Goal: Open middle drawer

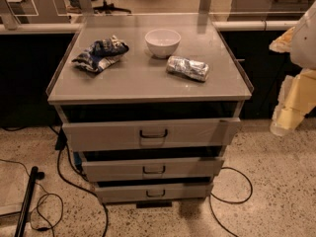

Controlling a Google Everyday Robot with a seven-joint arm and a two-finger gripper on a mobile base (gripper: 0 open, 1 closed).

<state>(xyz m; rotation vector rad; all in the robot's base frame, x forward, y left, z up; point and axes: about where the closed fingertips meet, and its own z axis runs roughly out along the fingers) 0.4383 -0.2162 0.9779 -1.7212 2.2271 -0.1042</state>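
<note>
The grey drawer cabinet stands in the middle of the camera view with three stacked drawers. The middle drawer has a low grey front panel with a small dark loop handle at its centre, and its front sits close to the cabinet. The taller top drawer is above it and the narrow bottom drawer is below it. My gripper hangs at the right edge of the view, to the right of the cabinet and above the middle drawer's height, touching nothing.
On the cabinet top lie a blue chip bag, a white bowl and a silver packet. Black cables run on the speckled floor on both sides. A dark pole lies at the lower left.
</note>
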